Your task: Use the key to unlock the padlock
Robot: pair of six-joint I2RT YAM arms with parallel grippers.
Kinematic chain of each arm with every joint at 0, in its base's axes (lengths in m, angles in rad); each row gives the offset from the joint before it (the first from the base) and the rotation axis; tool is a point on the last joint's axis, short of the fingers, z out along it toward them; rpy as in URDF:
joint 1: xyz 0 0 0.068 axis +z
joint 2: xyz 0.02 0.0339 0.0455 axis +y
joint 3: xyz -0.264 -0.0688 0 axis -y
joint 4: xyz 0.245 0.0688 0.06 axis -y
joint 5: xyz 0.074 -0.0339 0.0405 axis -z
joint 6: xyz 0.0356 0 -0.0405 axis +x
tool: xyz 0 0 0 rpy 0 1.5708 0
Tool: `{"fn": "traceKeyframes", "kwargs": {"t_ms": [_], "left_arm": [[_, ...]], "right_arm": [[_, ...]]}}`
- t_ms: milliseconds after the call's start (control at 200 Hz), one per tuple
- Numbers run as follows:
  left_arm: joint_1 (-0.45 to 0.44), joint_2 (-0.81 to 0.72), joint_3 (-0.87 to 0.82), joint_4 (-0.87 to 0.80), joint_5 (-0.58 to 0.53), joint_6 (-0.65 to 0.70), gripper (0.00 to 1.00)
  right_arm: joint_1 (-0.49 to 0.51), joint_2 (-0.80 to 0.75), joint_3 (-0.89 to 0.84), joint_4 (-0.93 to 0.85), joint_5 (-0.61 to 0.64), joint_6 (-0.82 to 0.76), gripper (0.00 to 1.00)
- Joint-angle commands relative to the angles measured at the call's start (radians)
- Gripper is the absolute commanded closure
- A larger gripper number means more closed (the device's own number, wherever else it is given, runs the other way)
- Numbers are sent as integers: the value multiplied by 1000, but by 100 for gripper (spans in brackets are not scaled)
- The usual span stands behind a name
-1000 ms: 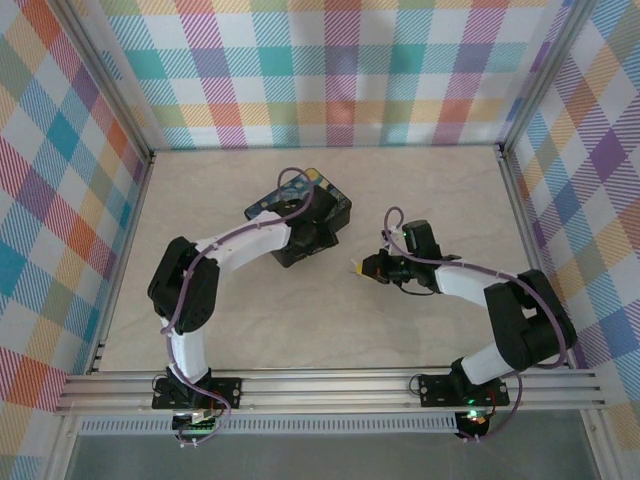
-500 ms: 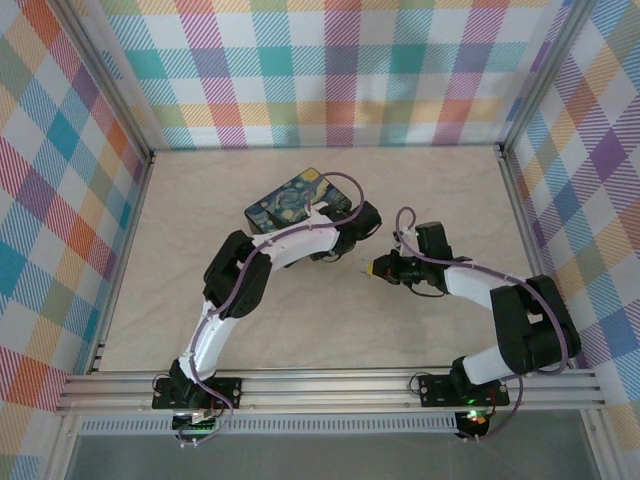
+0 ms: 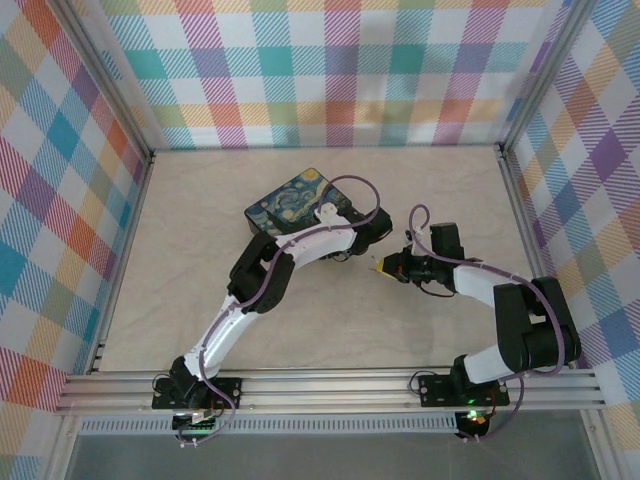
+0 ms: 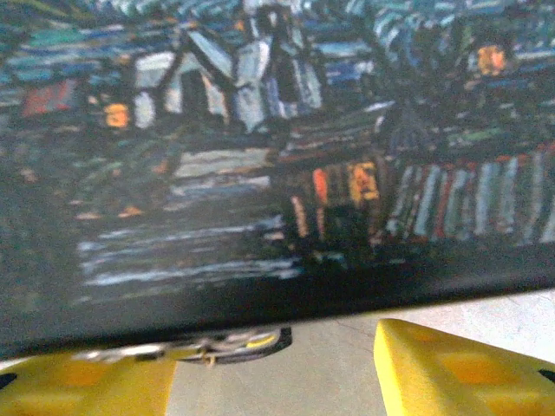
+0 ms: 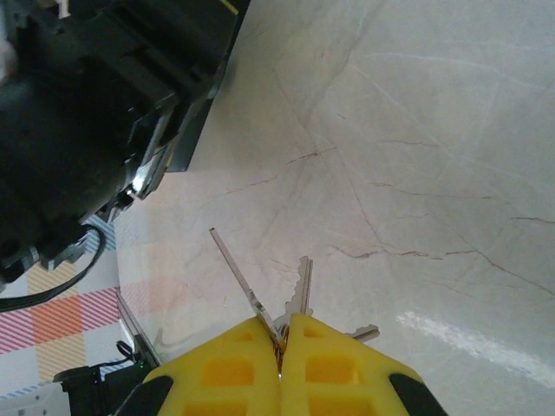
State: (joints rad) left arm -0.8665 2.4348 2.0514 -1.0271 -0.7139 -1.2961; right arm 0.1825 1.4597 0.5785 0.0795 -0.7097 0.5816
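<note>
Top view: the left arm (image 3: pixel 300 243) reaches across the table (image 3: pixel 200 300) to a painted box (image 3: pixel 290 198) that sits toward the back, a little left of centre; the arm's end lies over the box's near right corner. The right arm (image 3: pixel 480 285) bends in from the right. The yellow tips of the right fingers (image 3: pixel 381 266) are low over the table, just right of the left arm's end and not touching it. Left wrist view: the box's painted side is very close. The left fingers (image 4: pixel 451 377) stand apart with bare table between them and nothing in their grip. A small metal piece (image 4: pixel 227 341) sits at the box's lower edge, too blurred to name. Right wrist view: the right fingers are pressed together and clamped on the key (image 5: pixel 303 290), whose silvery shaft sticks out forward above the table. A second, longer thin metal blade (image 5: pixel 236 270) angles out to its left from the same grip. The black body of the left arm is at upper left, well apart from the key.
</note>
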Motion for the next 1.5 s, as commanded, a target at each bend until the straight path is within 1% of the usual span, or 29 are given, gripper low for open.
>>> {"fn": "traceKeyframes", "kwargs": {"t_ms": [0,180,370,565,740,875,990,1165,1240,1315,1360,1495], "left_arm": [[-11,35,41,-70,-48,-49,39],[-10,58,37,-53,-75,-55,41],[-8,53,22,-34,-124,-27,45],[-7,53,3,-20,-155,-25,53],[-7,32,-51,-11,-173,-22,57],[-1,7,-123,36,-171,-6,68],[4,-21,-183,79,-191,7,74],[5,-51,-230,114,-225,44,76],[6,-57,-237,119,-232,52,79],[8,-66,-246,121,-227,54,83],[9,-80,-255,127,-218,57,83],[9,-150,-307,178,-159,160,84]], "right_arm": [[-10,18,9,21,-44,-33,100],[-18,43,9,35,-62,-37,100],[-26,49,1,48,-68,-46,100],[-31,58,-9,55,-79,-46,100],[-34,50,-30,58,-79,-48,100],[-35,45,-36,60,-85,-45,100],[-35,26,-39,47,-84,-49,100],[-35,12,-42,39,-83,-48,100],[-35,11,-45,43,-86,-43,100],[-36,10,-46,46,-88,-39,100],[-35,8,-46,41,-90,-37,100],[-35,-11,-47,16,-91,-44,100]]}}
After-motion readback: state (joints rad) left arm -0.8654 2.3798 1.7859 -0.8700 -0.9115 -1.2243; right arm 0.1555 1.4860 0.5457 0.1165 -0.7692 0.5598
